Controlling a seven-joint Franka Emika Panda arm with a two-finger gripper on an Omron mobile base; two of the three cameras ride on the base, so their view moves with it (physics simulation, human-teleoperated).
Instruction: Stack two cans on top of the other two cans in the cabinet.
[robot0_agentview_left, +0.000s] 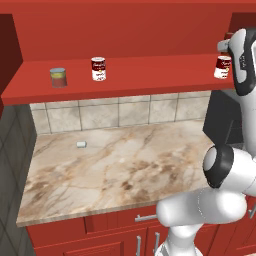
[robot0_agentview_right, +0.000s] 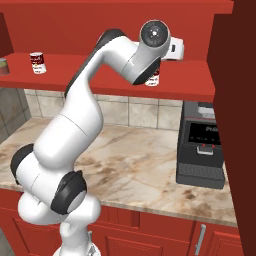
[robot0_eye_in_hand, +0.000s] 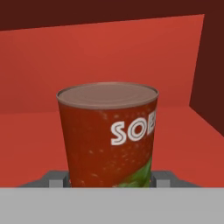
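Close up in the hand view, a dark red can (robot0_eye_in_hand: 107, 135) with a pale lid and white lettering stands upright between my fingertips (robot0_eye_in_hand: 57, 179). My gripper (robot0_eye_in_hand: 110, 180) is shut on its lower sides. In the right base view my hand (robot0_agentview_right: 174, 50) reaches into the red cabinet (robot0_agentview_right: 105, 75) at the right end of its shelf, just above a red-and-white soup can (robot0_agentview_right: 154, 78) (robot0_agentview_left: 222, 67) that my arm partly hides. Far left on the shelf (robot0_agentview_left: 150, 70) stand a grey can with a yellow-green label (robot0_agentview_left: 58, 77) and a second soup can (robot0_agentview_left: 98, 68) (robot0_agentview_right: 37, 62).
A black appliance (robot0_agentview_right: 202, 150) sits on the marble counter (robot0_agentview_left: 120, 165) below the right end of the shelf. A small pale object (robot0_agentview_left: 81, 144) lies near the tiled backsplash. The cabinet's dark side wall (robot0_agentview_right: 235, 100) is close on the right. Red drawers with metal handles (robot0_agentview_left: 145, 218) are below.
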